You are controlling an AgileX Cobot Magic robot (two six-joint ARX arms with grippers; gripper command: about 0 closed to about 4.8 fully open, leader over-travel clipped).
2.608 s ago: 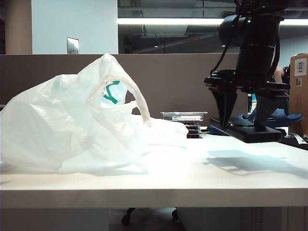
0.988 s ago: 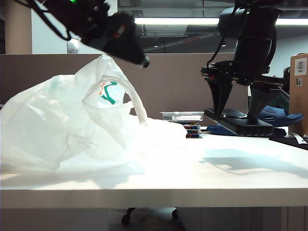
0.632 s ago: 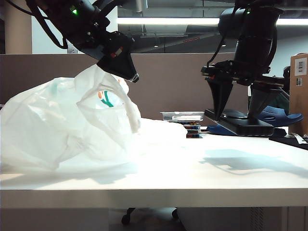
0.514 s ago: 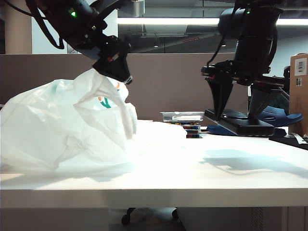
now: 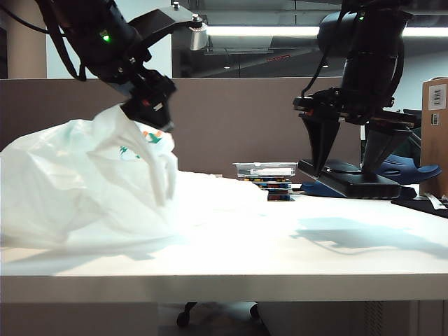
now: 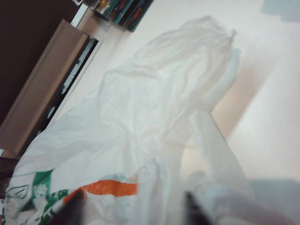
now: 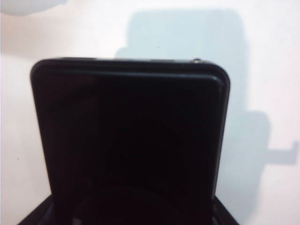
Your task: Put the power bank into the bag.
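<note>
Power bank (image 5: pixel 358 183): held clear above the table (image 5: pixel 294 245), right of the bag, across its short width.
Right gripper (image 5: pixel 353 164): fingers clamped on the power bank's two long edges.
Left gripper (image 5: pixel 155 117): at the bag's raised top; fingers still apart, closing around the film.
Bag (image 5: pixel 91 189): limp, thin, slippery; stands puffed up even when not held.
Handling: the slab looks rigid, smooth and fairly heavy; an edge grip suits it.

One bag (image 5: pixel 84 182); one power bank (image 5: pixel 353 183); two hands, left (image 5: pixel 150 115), right (image 5: pixel 350 164).
</note>
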